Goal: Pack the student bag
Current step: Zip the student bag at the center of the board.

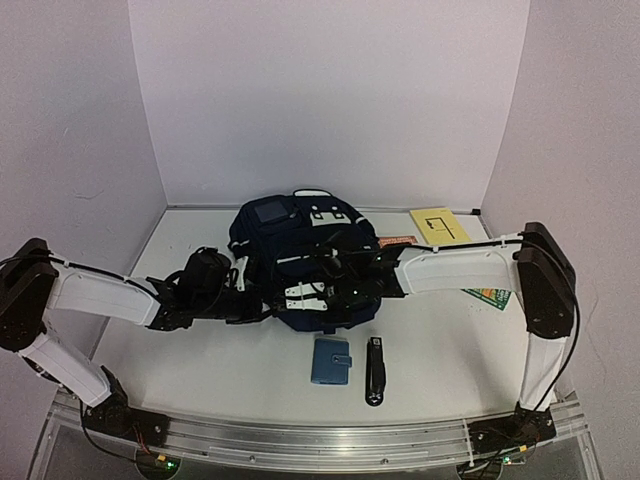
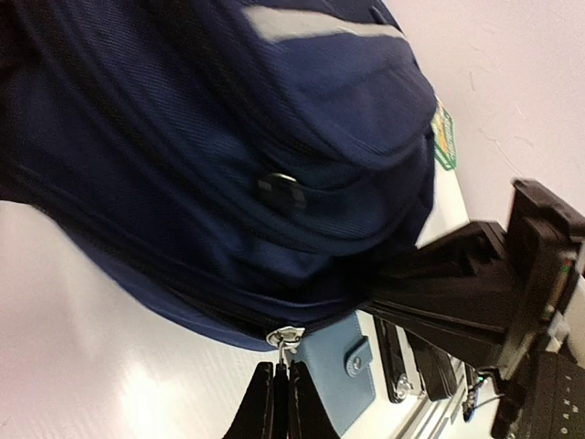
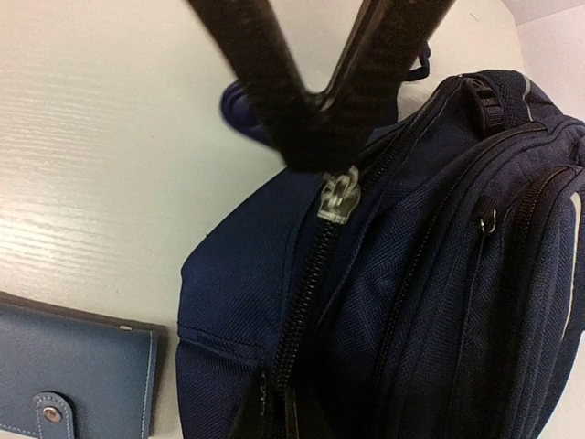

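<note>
The student bag [image 1: 290,250] is a navy backpack lying in the middle of the table. My left gripper [image 1: 300,312] is at its near edge, shut on the silver zipper pull [image 2: 285,338]; its fingers [image 2: 265,407] pinch the tab. In the right wrist view the left gripper's fingers [image 3: 274,91] come in from the top onto the same zipper slider [image 3: 338,197]. My right gripper [image 3: 274,416] is shut on the bag's fabric beside the closed zipper [image 3: 306,293], close to the left one, and it shows as a black clamp [image 2: 457,293] in the left wrist view.
A light-blue snap wallet [image 1: 331,361] and a black stapler-like tool [image 1: 375,370] lie just in front of the bag. A yellow pad [image 1: 438,225] lies at the back right, and a green card [image 1: 487,297] under the right arm.
</note>
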Available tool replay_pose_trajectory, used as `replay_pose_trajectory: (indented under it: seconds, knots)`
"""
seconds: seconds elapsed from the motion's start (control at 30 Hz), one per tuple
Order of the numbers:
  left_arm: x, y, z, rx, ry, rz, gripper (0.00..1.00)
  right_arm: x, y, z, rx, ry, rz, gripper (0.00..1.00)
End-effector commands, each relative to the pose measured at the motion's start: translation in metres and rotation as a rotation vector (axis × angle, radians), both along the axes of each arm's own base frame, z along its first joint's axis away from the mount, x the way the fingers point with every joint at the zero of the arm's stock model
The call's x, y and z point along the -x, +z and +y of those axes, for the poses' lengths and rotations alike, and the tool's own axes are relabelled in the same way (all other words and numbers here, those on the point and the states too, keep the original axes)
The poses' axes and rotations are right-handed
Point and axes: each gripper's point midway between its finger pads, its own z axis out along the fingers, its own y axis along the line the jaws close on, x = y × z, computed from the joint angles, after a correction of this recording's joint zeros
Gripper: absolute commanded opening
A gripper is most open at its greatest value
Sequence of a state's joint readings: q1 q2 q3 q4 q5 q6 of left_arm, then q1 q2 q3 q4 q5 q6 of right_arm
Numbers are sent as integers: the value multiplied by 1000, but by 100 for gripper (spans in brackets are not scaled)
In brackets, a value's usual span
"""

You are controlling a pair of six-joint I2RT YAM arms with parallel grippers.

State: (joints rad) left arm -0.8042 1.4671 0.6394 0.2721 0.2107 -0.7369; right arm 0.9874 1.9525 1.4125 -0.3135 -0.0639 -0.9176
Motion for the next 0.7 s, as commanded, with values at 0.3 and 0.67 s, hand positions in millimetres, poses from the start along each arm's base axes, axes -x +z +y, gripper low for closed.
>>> replay_pose_trajectory:
  seconds: [0.3, 0.67]
  knots:
    - [-84, 8, 60, -158, 359, -70, 0, 29, 16, -70, 98, 45, -73, 0]
    - [-127, -12, 106, -175, 542, -17, 0, 25, 17, -91, 95, 16, -67, 0]
